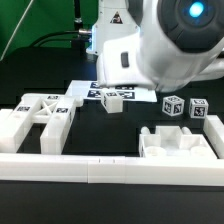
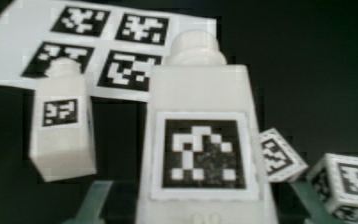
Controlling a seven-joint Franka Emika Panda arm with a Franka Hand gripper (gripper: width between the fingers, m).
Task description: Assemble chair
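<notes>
A white square leg [image 2: 202, 140] with a black-and-white tag stands between my gripper's [image 2: 201, 202] fingers [image 2: 101, 197], and the gripper is shut on it. In the exterior view this leg [image 1: 112, 99] is held above the black table under the arm's white wrist, which hides the fingers. Beside it a second, slimmer leg [image 2: 62, 125] lies half on the marker board [image 2: 105, 45]. Two small tagged cubes [image 2: 279, 152] [image 2: 345, 180] rest close to the held leg. A slotted cross-braced panel [image 1: 42, 118] lies at the exterior view's left, and a blocky white part [image 1: 180, 145] at its right.
A long plain white rail [image 1: 110, 166] runs along the table's near edge. The cubes [image 1: 175, 105] [image 1: 198, 108] stand at the exterior view's right, behind the blocky part. The large white robot housing [image 1: 175, 40] fills the upper right and hides the table behind it.
</notes>
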